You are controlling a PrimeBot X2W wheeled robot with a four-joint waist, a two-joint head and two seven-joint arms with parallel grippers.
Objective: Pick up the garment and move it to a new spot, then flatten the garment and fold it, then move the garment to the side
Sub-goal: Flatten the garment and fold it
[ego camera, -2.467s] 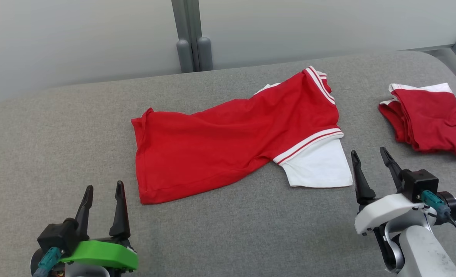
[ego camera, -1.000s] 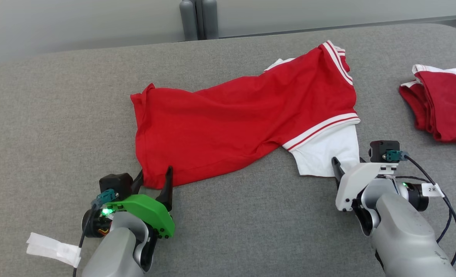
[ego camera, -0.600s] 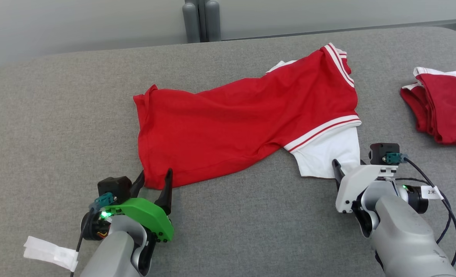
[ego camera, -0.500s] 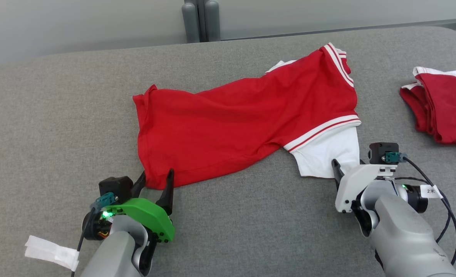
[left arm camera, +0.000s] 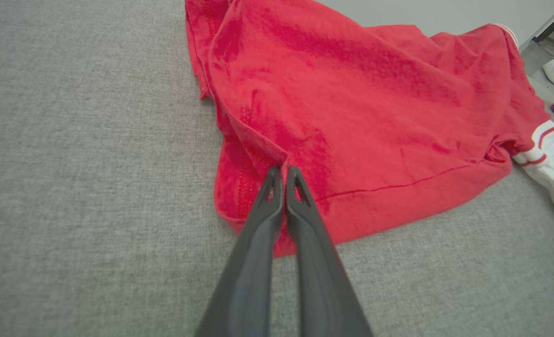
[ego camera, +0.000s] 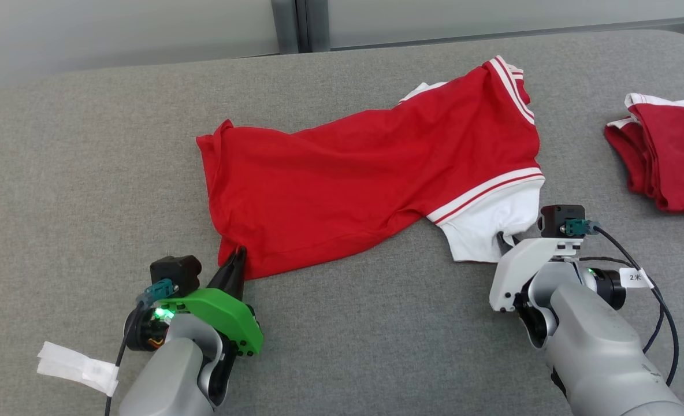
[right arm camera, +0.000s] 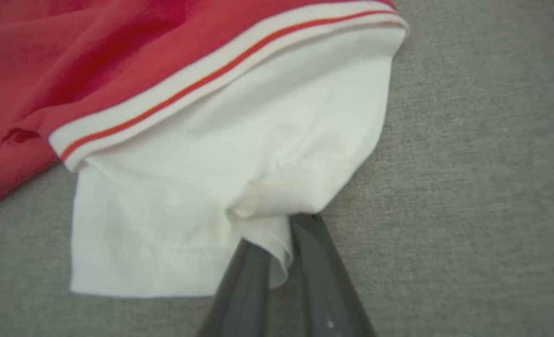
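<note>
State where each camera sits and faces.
Head view: on the head, looking down at the red shirt with white sleeves on the grey fabric surface; left pincer, right pincer show.
Left wrist view: left wrist, along its shut pincer clamping the shirt's red hem.
Right wrist view: right wrist, along its pincer gripping the white sleeve.
All three share the shirt.
</note>
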